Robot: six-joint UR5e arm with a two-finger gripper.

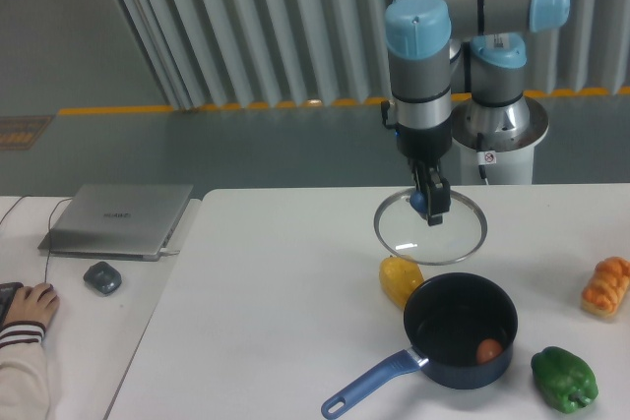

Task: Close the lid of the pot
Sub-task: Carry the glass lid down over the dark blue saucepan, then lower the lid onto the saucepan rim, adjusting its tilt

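Gripper (431, 206) hangs straight down from the arm, jaws clamped on the blue knob of the pot lid (430, 228); the glass disc is carried roughly level in the air, clear of the counter (276, 282). The pot (460, 330) sits open on the counter, nearer the camera and slightly to the image right of the lid, its long handle pointing toward the lower left and a small reddish item inside. Judgement: the lid must travel toward the camera and a little rightward until centred over the rim, then descend; the yellow pepper (400, 278) just beside the pot lies under that path.
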